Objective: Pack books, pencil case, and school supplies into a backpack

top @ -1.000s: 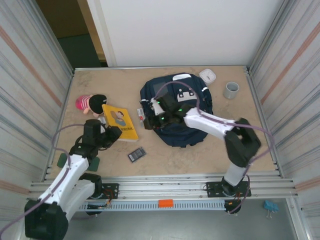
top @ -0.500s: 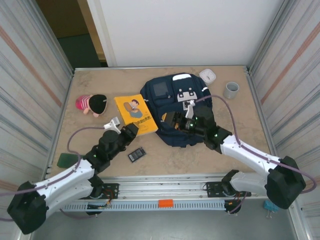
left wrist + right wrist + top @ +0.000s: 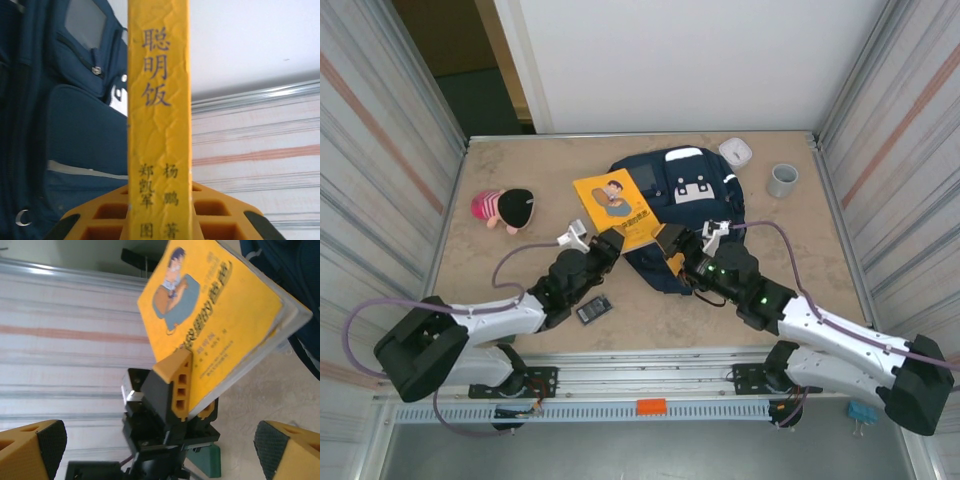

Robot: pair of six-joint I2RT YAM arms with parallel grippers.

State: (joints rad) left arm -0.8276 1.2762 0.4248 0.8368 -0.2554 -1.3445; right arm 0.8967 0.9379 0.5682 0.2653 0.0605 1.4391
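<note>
One yellow book (image 3: 618, 208): your left fingers (image 3: 175, 385) gripping its near edge, long axis reaching over backpack (image 3: 698, 190); right fingers (image 3: 287, 452) gaping empty alongside.

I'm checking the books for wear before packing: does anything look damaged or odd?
The yellow book, clamped in the jaws of the left gripper by the backpack, has a crinkled, creased spine, seen in the left wrist view. Nothing else looks damaged.

Backpack (image 3: 717, 203) partly behind yellow book (image 3: 618, 208)
</note>
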